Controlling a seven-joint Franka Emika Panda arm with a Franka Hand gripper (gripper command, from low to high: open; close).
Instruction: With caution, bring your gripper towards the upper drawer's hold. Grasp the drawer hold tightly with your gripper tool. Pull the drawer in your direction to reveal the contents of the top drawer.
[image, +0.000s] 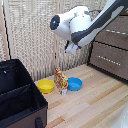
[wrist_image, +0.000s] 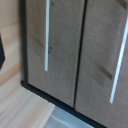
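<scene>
1. The claw (image: 71, 48) hangs in open air facing the dresser; its fingers are open.
2. The drawer hold (image: 118, 32) lies across the upper drawer (image: 112, 37), shut, at the exterior view's right, well apart from the claw.
3. Judgement: approach stage, the wrist view showing both handles at a slant.

The exterior view is looking from in front across the wooden table top, the arm (image: 80, 25) looming close, the dresser (image: 110, 50) at its right edge. The wrist view is facing that dresser's drawer fronts (wrist_image: 60, 55) closely, tilted sideways. Both are sharing dresser and table top.
</scene>
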